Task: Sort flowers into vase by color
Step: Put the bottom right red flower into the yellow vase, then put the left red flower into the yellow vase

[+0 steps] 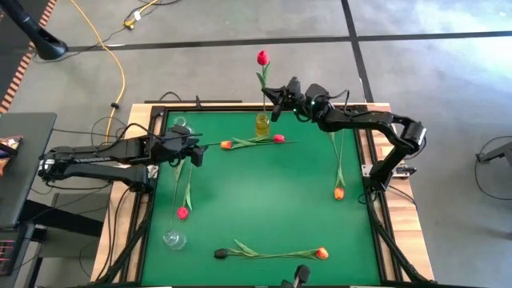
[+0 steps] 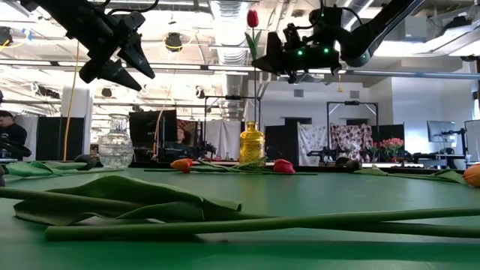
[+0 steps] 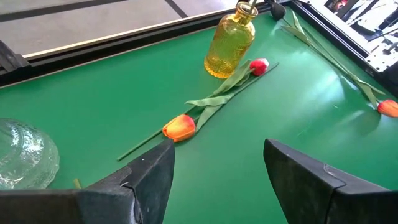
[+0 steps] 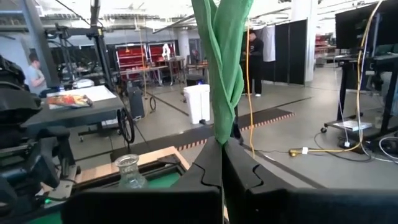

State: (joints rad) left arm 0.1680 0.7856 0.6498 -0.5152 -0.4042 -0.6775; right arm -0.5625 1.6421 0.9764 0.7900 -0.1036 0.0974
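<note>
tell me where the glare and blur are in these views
Left wrist view: a pale sheen streaks the green mat, and the left gripper is soft at the frame's bottom. Low view: bright ceiling lights silhouette both arms, and the nearest stem is blurred. Right wrist view: the gripped leaf is sharp.

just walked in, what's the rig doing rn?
Sorting tulips into vases. The right gripper is shut on a red tulip standing in the yellow vase. The left gripper hovers open above the orange tulip on the green mat. Both clear vases are empty.
</note>
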